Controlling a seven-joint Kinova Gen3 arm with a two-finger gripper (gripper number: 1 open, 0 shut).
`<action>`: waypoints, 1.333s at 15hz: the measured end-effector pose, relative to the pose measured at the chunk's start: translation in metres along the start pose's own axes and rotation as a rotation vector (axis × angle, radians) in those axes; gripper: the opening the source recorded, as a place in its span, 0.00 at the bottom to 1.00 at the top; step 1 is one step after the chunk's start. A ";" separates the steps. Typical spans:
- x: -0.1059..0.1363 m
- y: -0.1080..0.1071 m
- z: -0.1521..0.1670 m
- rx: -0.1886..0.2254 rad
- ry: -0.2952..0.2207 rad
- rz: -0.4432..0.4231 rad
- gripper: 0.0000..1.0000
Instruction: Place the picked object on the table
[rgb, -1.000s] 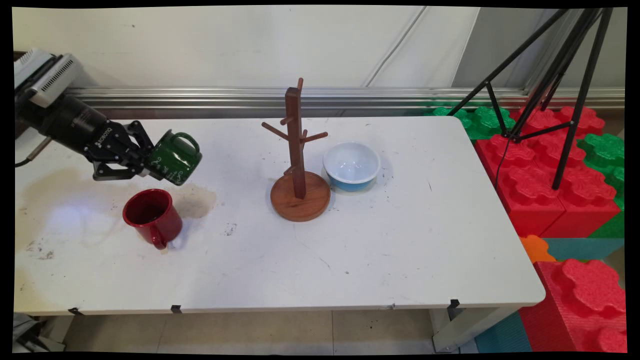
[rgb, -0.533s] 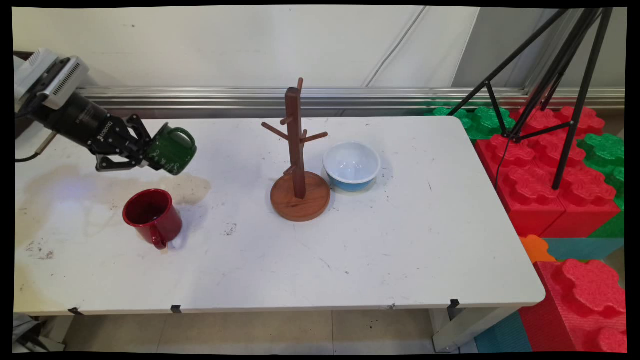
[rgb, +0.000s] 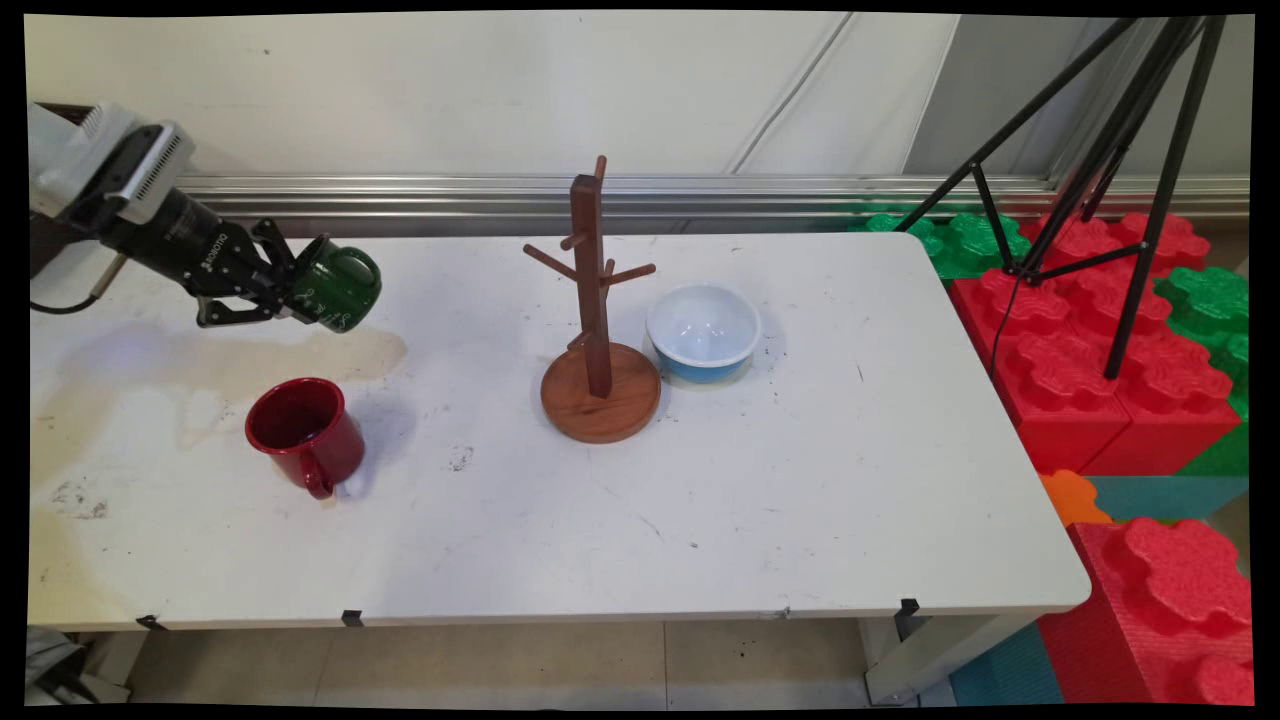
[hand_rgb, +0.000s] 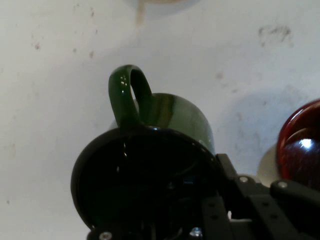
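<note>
My gripper (rgb: 296, 298) is shut on the rim of a green mug (rgb: 337, 286) and holds it in the air over the table's far left, tilted sideways with its handle pointing up and right. In the hand view the green mug (hand_rgb: 150, 150) fills the middle, its dark mouth facing the camera and its handle at the top. A red mug (rgb: 305, 432) stands upright on the table below and in front of the gripper; the red mug (hand_rgb: 300, 150) shows at the hand view's right edge. A wooden mug tree (rgb: 597, 310) stands mid-table to the right.
A light blue bowl (rgb: 702, 331) sits just right of the mug tree's round base. Red and green foam blocks (rgb: 1100, 330) and a black tripod (rgb: 1130, 150) stand beyond the table's right edge. A metal rail (rgb: 700, 195) runs along the wall behind the table.
The gripper has carried the green mug toward the far side of the table, away from the red mug. Nothing else has moved.
</note>
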 end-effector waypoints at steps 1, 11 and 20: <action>-0.003 -0.002 0.004 0.005 -0.017 0.007 0.00; -0.029 -0.013 0.034 -0.009 -0.147 0.128 0.00; -0.040 -0.013 0.055 -0.034 -0.206 0.186 0.00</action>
